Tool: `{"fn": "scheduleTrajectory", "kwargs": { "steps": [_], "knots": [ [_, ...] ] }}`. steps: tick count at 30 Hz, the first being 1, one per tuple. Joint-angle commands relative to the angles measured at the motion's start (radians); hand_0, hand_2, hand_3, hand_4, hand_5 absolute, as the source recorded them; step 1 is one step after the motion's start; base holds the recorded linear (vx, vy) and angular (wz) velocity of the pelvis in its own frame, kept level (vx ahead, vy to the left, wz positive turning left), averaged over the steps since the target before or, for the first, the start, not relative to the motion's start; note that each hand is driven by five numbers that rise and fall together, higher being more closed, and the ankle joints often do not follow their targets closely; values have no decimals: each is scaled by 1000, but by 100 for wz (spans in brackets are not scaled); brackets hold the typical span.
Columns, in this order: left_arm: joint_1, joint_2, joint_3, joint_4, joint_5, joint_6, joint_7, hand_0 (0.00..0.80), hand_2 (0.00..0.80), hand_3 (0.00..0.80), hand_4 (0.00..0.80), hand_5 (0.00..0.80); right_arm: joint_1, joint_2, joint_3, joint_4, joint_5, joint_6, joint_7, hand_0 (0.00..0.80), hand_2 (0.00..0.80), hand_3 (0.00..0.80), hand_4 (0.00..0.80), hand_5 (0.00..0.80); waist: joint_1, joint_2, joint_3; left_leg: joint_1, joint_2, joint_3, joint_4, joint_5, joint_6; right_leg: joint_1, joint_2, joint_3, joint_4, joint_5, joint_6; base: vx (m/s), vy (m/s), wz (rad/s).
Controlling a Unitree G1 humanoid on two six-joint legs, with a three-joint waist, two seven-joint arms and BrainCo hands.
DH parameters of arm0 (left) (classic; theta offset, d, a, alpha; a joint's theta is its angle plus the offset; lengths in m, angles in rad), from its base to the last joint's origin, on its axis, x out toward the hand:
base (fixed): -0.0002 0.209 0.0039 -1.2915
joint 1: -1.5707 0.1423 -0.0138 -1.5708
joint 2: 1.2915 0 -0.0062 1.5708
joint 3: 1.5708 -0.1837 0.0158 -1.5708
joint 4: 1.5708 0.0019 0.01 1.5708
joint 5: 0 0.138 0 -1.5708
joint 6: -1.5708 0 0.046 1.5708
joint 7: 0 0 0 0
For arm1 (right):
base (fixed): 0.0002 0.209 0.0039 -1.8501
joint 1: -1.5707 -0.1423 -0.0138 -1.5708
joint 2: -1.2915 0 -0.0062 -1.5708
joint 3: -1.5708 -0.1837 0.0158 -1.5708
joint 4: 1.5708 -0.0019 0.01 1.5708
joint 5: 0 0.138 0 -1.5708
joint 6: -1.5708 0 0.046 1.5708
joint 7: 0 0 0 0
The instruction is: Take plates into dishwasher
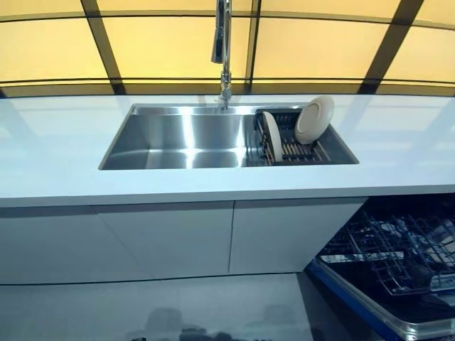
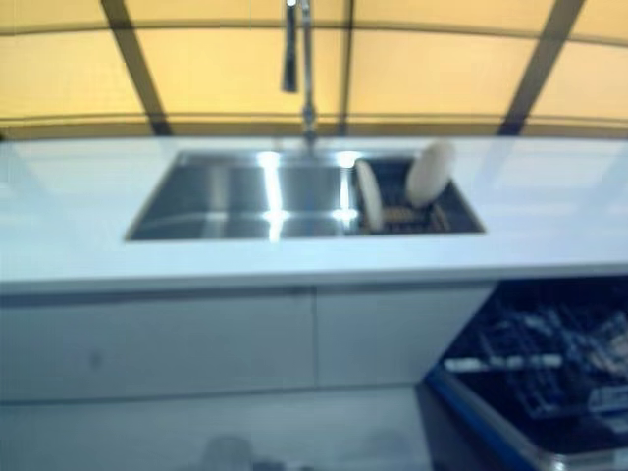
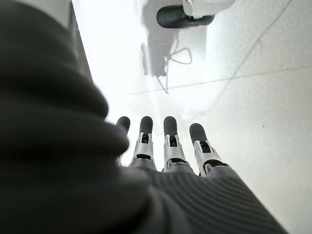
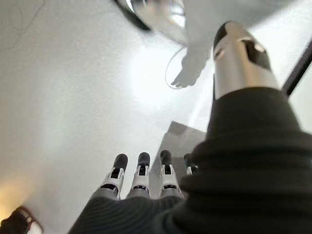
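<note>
Both hands, left hand [image 3: 165, 146] and right hand [image 4: 141, 183], are hanging relaxed and empty; I'd be reaching squarely for the plates [image 1: 313, 119] in the sink's rack [image 1: 295, 149].

A white countertop [image 1: 64, 153] spans the middle of the frame, with a stainless sink [image 1: 178, 138] set into it at centre. A chrome faucet [image 1: 223, 50] rises behind the sink at top centre. Yellow-lit window panes [image 1: 163, 46] with dark frames fill the upper frame. White cabinet doors [image 1: 163, 238] sit below the counter, above a pale floor [image 1: 142, 312] along the bottom.
</note>
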Motion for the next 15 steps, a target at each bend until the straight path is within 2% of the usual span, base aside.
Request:
{"fn": "scheduleTrajectory", "kwargs": {
  "steps": [1,3,5,7,9,11,15],
  "knots": [
    [-3,27,45,24,43,-4,0,0,0,0,0,0,-3,-38,-3,-1,29,-26,11,0,0,0,0,0,20,-29,12,-22,-18,45,91,-129,4,-6,30,33,-428,369,40,115,-136,-21],
    [-8,28,51,32,42,-1,-3,0,0,0,0,0,-18,-42,-1,-1,30,-34,28,0,0,0,0,0,13,-30,14,-22,-27,28,131,-164,19,-17,45,78,-412,359,27,164,-141,-10],
    [2,21,58,43,54,-2,-1,0,0,0,0,0,-27,-35,2,-12,6,-33,41,0,0,0,0,0,16,-41,2,-25,-34,17,184,-199,24,47,38,61,-407,328,19,253,-180,19],
    [19,21,77,38,57,16,11,0,0,0,0,0,-29,-29,25,-23,-22,-35,64,0,0,0,0,0,19,-47,-4,-7,-17,30,195,-219,20,55,38,58,-373,319,22,206,-179,28],
    [29,28,82,40,85,17,-10,0,0,0,0,0,-33,-33,37,-34,-35,-70,94,0,0,0,0,0,26,-54,0,24,-5,39,170,-219,15,78,36,38,-382,311,24,179,-153,15],
    [33,27,70,36,110,21,-16,0,0,0,0,0,-37,-40,51,-58,-26,-91,122,0,0,0,0,0,29,-61,-3,45,-3,26,134,-204,8,100,41,32,-409,308,24,157,-130,19],
    [46,55,61,-19,126,62,-19,0,0,0,0,0,-55,-83,86,-215,-24,-107,345,0,0,0,0,0,37,-78,-1,50,8,28,105,-194,-1,115,41,17,-425,298,30,83,-111,14]
  ]
}}
